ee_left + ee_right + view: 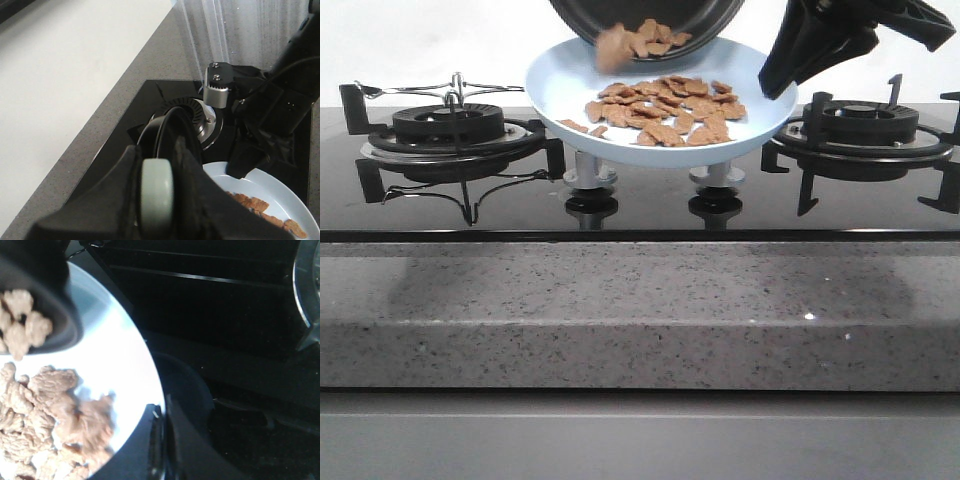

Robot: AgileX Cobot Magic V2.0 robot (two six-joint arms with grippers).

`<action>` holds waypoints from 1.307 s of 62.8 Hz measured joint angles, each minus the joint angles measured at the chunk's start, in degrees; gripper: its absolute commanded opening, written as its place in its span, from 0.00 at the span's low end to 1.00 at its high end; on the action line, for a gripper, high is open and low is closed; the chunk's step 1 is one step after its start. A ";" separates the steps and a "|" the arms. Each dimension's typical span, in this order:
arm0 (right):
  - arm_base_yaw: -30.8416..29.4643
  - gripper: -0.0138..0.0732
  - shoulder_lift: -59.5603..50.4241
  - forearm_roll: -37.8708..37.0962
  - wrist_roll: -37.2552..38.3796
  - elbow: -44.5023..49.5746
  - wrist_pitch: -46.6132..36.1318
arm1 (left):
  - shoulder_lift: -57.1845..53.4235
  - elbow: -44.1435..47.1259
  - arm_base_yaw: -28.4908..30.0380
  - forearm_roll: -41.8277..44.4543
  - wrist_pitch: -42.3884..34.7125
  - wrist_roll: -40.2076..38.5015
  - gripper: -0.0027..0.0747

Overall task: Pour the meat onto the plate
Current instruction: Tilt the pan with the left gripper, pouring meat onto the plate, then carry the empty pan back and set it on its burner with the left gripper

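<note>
The pale blue plate (565, 85) is held in the air above the stove, slightly tilted. My right gripper (778, 85) is shut on its right rim, and the right wrist view shows that grip (162, 440) on the plate (120, 355). Meat pieces (665, 112) lie spread on the plate. The black frying pan (620, 15) is tipped over the plate's far side, with more meat (645, 42) sliding off its lip. My left gripper (156, 195) is shut on the pan's pale green handle (156, 187). It does not show in the front view.
A black glass gas stove lies under the plate, with a burner and grate at the left (450, 125) and at the right (860, 125). Two knobs (590, 180) (715, 180) stand below the plate. A speckled grey stone counter edge (640, 300) runs along the front.
</note>
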 measured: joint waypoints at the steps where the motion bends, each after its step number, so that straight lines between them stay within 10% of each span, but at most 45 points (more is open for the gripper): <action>1: 0.00 0.09 0.00 0.00 0.00 0.00 0.00 | -0.15 0.00 -0.09 0.44 -0.18 0.00 0.01; 56: 0.00 0.09 0.00 0.00 0.00 0.00 0.00 | -4.39 0.00 -4.79 8.63 -6.70 -6.60 0.01; 82: 0.00 0.09 0.00 0.00 0.00 0.00 0.00 | -3.84 0.00 20.26 -23.93 0.44 -24.67 0.01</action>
